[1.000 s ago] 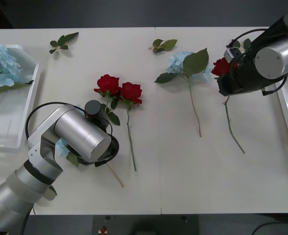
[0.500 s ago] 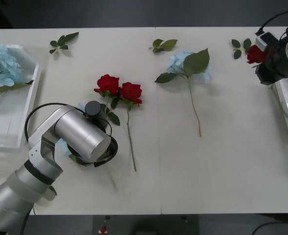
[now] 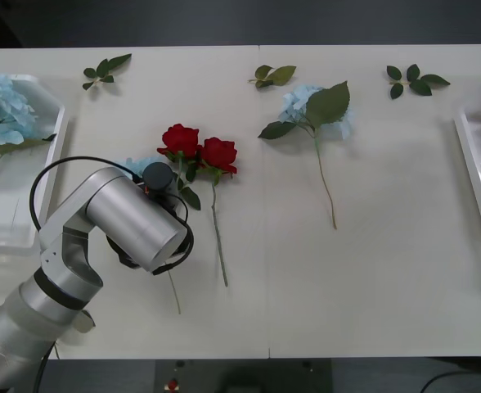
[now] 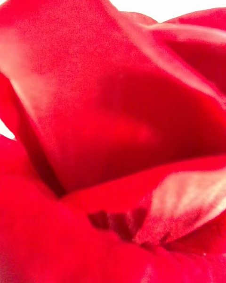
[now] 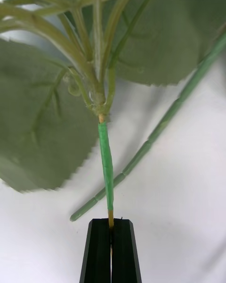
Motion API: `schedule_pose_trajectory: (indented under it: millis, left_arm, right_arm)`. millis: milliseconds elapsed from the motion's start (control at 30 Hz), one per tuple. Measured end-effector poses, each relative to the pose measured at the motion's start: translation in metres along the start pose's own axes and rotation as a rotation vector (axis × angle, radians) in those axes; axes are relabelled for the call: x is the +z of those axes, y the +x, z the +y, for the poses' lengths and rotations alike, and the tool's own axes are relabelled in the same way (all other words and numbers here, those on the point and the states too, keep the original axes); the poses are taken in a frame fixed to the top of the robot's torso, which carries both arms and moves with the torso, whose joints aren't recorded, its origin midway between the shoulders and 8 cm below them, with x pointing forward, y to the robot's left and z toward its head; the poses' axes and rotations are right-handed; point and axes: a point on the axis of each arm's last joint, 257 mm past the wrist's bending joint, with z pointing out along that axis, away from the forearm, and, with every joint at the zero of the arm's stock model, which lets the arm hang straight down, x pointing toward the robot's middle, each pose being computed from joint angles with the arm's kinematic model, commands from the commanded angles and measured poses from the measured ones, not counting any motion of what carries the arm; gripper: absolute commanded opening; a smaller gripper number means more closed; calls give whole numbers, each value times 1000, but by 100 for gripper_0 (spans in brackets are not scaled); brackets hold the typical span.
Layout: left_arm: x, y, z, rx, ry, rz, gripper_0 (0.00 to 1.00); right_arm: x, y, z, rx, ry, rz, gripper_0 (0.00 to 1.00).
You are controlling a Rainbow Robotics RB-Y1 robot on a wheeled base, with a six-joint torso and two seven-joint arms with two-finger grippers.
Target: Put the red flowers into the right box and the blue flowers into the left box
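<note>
Left gripper (image 5: 111, 226) clamped on the thin stem of a blue flower (image 3: 134, 166), black fingers (image 5: 99, 250) pressed together with the stem running straight out from their tips; the pale head peeks out just past the arm's wrist in the front view, and its stem end trails back under the arm. Two red roses (image 3: 200, 150) lie just beyond and to the right of this gripper, blooms touching, one stem crossing close beside the held stem. Another blue flower (image 3: 314, 106) lies farther right, well apart, untouched on the table (image 3: 371, 262). Left box (image 3: 20, 213), off to the gripper's left, already holds blue heads. Right box (image 3: 479, 180), at the far right edge, shows red blooms at its far end. Right wrist camera is pressed against a red rose bloom (image 4: 113, 132); whether the right gripper holds it or has let go, cannot tell. Judged progress: roughly midway. Left to do: box the held blue flower, the second blue one, and both table roses.
</note>
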Motion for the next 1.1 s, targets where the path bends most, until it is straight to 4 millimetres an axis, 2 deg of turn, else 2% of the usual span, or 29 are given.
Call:
schedule_pose_trajectory:
  millis: [167,267,367,467,600,800,967,1000,1033,1067,1100]
  left_arm:
    - [-53,-25,8,70,37,-106,0]
    - [-75,-45,28,139,39,-148,0]
    - [-91,-70,56,194,25,-194,0]
    - [-102,-94,85,236,3,-231,0]
    - [-114,-115,109,298,18,-250,0]
    - [-130,-142,140,331,41,-299,0]
    - [-125,-162,161,373,71,-322,0]
    - [-123,-166,167,381,73,-325,0]
    - [-121,-170,173,389,75,-324,0]
    - [-118,-172,178,395,76,-320,0]
    - [-116,-175,184,401,77,-313,0]
  right_arm:
    - [18,8,-23,-25,63,-34,0]
    - [31,26,-42,-53,119,-20,0]
    - [37,39,-66,-51,171,-14,0]
    - [38,40,-85,-47,215,-29,0]
    - [39,35,-99,-36,247,-63,0]
    - [48,43,-98,-22,253,-60,0]
    - [52,47,-103,-19,266,-69,0]
    - [52,48,-104,-17,268,-70,7]
    - [52,49,-105,-15,271,-70,20]
    - [53,50,-107,-12,273,-69,26]
    - [53,51,-109,-8,276,-70,37]
